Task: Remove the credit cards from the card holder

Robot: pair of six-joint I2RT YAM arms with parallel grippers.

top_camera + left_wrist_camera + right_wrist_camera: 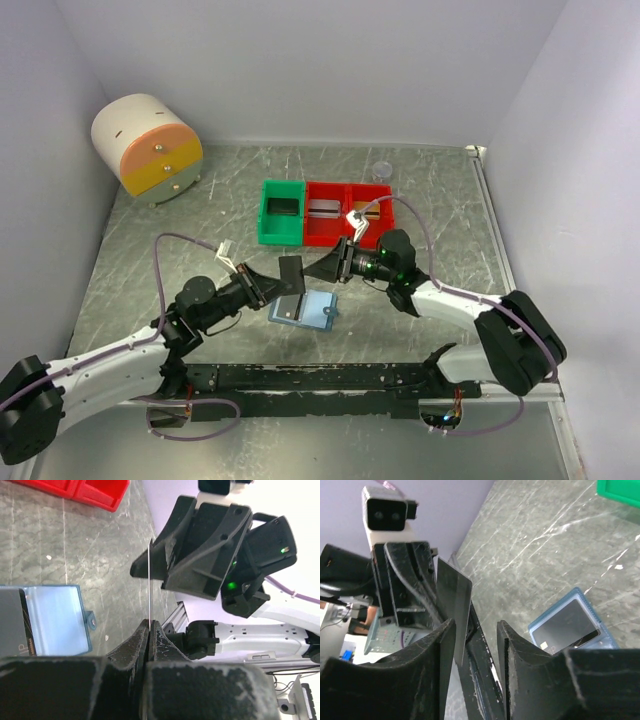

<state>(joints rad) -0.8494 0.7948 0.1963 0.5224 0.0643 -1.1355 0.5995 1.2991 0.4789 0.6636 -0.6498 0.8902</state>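
My left gripper [272, 284] [149, 625] is shut on a dark credit card [291, 271] and holds it upright above the table. The card is a thin edge-on line in the left wrist view [149, 580]. My right gripper [327, 268] [475, 628] is open, and the card's [456, 605] free end lies between its jaws, close to the left finger [432, 650]. The blue-grey card holder [318, 310] [57, 617] [540, 625] lies open and flat on the table below, with another dark card [290, 309] [567, 622] in its pocket.
A green bin [281, 212] and a red two-compartment bin [345, 213] stand behind the grippers; the red one holds a silvery-grey card [322, 209] and a gold-copper card [372, 211]. A cream drawer unit [147, 147] sits at the back left.
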